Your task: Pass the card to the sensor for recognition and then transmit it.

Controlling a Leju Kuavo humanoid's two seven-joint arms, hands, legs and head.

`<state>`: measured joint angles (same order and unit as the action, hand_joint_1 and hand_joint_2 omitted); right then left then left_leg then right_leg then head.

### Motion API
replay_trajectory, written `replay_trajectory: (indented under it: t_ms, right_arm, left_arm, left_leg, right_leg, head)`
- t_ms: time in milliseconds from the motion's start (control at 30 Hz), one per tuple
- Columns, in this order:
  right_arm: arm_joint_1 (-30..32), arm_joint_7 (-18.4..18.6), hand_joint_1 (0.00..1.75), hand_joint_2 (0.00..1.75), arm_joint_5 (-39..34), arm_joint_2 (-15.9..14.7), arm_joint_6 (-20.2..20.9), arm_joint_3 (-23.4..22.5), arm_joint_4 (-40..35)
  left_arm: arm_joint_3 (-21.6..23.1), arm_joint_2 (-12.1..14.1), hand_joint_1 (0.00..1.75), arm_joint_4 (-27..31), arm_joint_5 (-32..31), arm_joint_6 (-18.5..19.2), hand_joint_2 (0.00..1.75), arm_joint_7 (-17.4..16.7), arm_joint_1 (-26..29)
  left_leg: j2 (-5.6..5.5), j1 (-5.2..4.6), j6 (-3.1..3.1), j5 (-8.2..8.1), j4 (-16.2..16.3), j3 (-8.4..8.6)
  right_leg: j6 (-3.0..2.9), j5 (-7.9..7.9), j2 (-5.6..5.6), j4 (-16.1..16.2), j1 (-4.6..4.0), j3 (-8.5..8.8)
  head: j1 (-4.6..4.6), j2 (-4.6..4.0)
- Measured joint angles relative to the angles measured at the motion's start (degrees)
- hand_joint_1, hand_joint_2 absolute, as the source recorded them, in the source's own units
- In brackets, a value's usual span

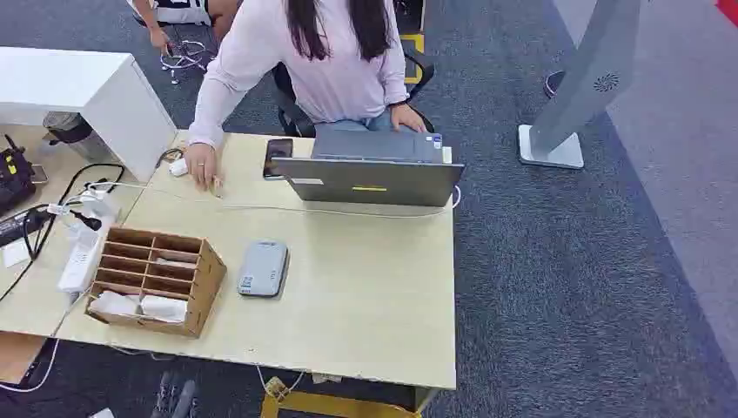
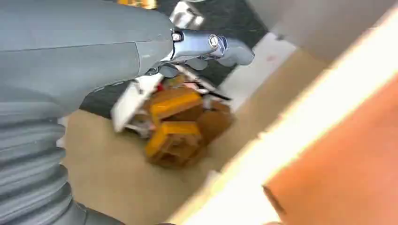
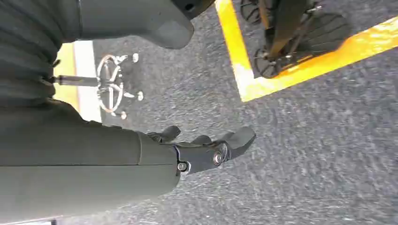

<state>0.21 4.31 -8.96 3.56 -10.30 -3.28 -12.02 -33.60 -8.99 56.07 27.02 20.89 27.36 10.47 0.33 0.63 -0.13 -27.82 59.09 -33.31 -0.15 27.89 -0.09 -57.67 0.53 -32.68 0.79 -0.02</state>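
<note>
Beyond my right hand [image 3: 206, 147], fingers loosely spread over bare carpet, sits a chair base [image 3: 111, 86]; left hand [image 2: 206, 51] too blurred to tell, wooden organizer [image 1: 157, 279] near.

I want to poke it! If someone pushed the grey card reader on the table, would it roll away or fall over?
Probably neither. The grey card reader lies flat and low on the table, so it likely slides rather than rolls or tips. Its rounded, smooth-looking shell may be a little slippery. It looks small and probably light.
</note>
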Motion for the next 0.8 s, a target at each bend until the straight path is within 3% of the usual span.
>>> replay_trajectory:
  t_ms: [233, 500, 667, 733, 800]
  right_arm:
    - [-0.14, 3.36, 0.0, 1.75, 0.76, 0.59, -1.83, 0.65, 0.57]
    - [-0.22, 6.56, 0.0, 1.75, 1.95, 0.9, -3.15, 1.14, 0.94]
    - [-0.27, 8.65, 0.0, 1.75, 2.8, 1.07, -3.89, 1.99, 1.4]
    - [-0.27, 10.43, 0.0, 1.75, 4.16, 1.07, -3.87, 2.57, 1.55]
    - [-0.4, 10.99, 0.0, 1.75, 5.42, 1.07, -3.3, 3.21, 1.66]
  left_arm:
    - [-1.35, -3.45, 0.0, 15.06, 1.81, -1.57, 1.75, -0.07, 4.72]
    - [-2.21, -5.86, 0.0, 27.3, 6.93, -6.78, 1.75, 1.62, 9.6]
    - [-2.84, -7.8, 0.0, 37.85, 10.29, -12.21, 1.75, 3.9, 13.87]
    - [-2.86, -8.6, 0.0, 42.93, 10.48, -16.24, 1.75, 6.91, 15.16]
    - [-3.83, -8.89, 0.0, 45.94, 6.85, -15.47, 1.75, 7.8, 14.77]
  left_leg:
    - [0.01, 0.0, 0.0, 0.0, 0.0, 0.01]
    - [-0.02, 0.02, 0.0, -0.01, 0.0, -0.04]
    - [-0.03, 0.02, -0.01, -0.01, 0.0, -0.02]
    - [-0.05, 0.0, 0.0, -0.01, 0.0, -0.01]
    - [-0.23, 0.01, 0.01, 0.0, 0.0, -0.02]
  right_leg:
    - [0.0, 0.0, 0.0, 0.0, 0.0, 0.01]
    - [-0.03, 0.03, -0.07, 0.0, -0.02, 0.02]
    - [-0.03, 0.05, -0.09, 0.0, -0.02, 0.01]
    - [-0.03, 0.05, -0.12, 0.0, -0.02, 0.0]
    - [-0.02, 0.06, -0.33, 0.01, -0.02, 0.0]
  head:
    - [0.0, 0.0]
    - [-0.04, 0.0]
    - [0.02, 0.0]
    - [0.02, 0.0]
    - [-0.02, 0.0]
